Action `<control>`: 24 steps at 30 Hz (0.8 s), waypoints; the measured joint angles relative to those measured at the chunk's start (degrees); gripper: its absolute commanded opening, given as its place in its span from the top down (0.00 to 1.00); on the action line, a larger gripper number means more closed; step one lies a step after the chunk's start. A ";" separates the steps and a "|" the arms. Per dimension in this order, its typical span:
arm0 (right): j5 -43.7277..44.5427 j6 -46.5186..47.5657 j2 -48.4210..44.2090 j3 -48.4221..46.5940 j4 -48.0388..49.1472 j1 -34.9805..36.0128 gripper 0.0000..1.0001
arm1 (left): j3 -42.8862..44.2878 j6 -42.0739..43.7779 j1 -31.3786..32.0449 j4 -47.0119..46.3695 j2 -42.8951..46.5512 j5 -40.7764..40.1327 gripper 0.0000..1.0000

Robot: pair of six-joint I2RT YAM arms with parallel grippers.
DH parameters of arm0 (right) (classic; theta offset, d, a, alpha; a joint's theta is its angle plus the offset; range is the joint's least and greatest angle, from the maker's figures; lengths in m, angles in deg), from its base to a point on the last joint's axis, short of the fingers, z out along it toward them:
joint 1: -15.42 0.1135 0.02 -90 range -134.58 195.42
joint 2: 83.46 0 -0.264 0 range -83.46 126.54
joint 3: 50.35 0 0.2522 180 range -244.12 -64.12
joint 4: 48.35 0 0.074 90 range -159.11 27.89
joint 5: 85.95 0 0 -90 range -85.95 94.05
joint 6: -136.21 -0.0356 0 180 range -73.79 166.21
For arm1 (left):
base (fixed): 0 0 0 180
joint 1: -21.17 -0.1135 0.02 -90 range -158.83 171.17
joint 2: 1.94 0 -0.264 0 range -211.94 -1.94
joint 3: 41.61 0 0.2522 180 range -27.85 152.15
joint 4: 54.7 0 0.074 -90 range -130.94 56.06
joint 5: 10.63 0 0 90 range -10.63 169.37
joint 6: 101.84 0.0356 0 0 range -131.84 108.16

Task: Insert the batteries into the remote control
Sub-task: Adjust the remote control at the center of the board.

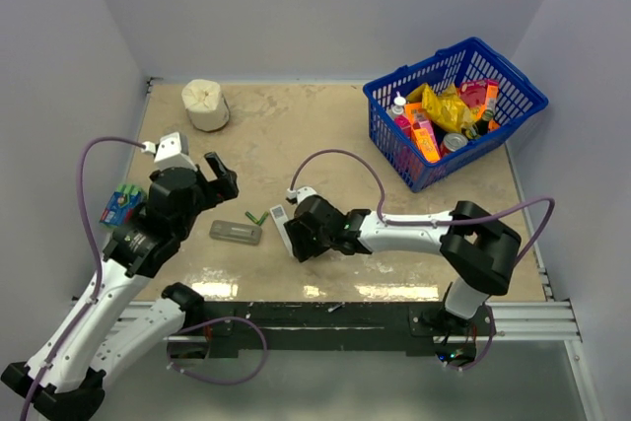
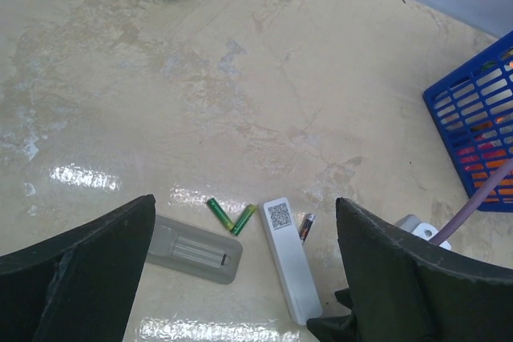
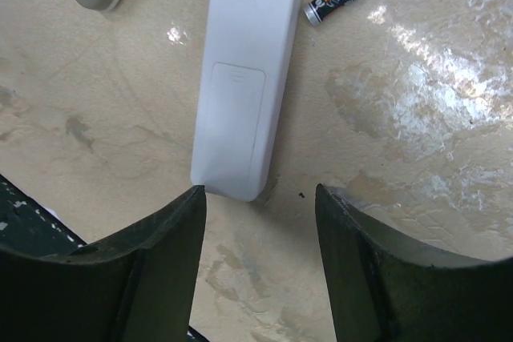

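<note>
Closing squarely across the narrow width of the remote control point(image 1: 279, 217) looks like the step in hand for the right gripper point(image 1: 290, 236). It should go best if both fingers meet the long edges together, low on the body, so the bar neither twists nor skids into the loose cells. From above, the remote lies in the near half of the table with the right gripper at its near end. Two green batteries point(image 1: 257, 216) sit just to its left, a grey flat piece point(image 1: 236, 233) lies farther left, and the left gripper point(image 1: 215, 176) hangs beyond that, well apart from the remote. The left wrist view shows that gripper's fingers point(image 2: 76, 270) spread wide with nothing between them. Past them the green pair lies angled together, and a dark battery point(image 2: 306, 227) lies just right of the remote. The right wrist view looks down on the remote's back, where the back cover point(image 3: 236, 118) appears seated in place. The right fingers point(image 3: 385, 270) stand apart and hold nothing, with the remote's rounded end just ahead of the gap and nearer the finger on the view's left. Whether that tip touches the corner cannot be told. Shifting a little to centre the remote before closing seems wise.
</note>
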 measured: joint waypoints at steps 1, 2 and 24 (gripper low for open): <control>0.04 -0.02 -0.02 -0.35 0.00 0.00 0.40 | -0.04 0.04 0.00 -0.09 -0.17 0.17 0.02; 0.15 -0.04 -0.04 -0.76 0.00 0.00 0.40 | -0.09 0.09 -0.02 -0.26 -0.37 0.33 0.02; 0.96 -0.90 4.48 -3.76 -1.20 0.35 0.69 | -0.26 2.67 -0.15 -2.38 -2.71 1.25 0.01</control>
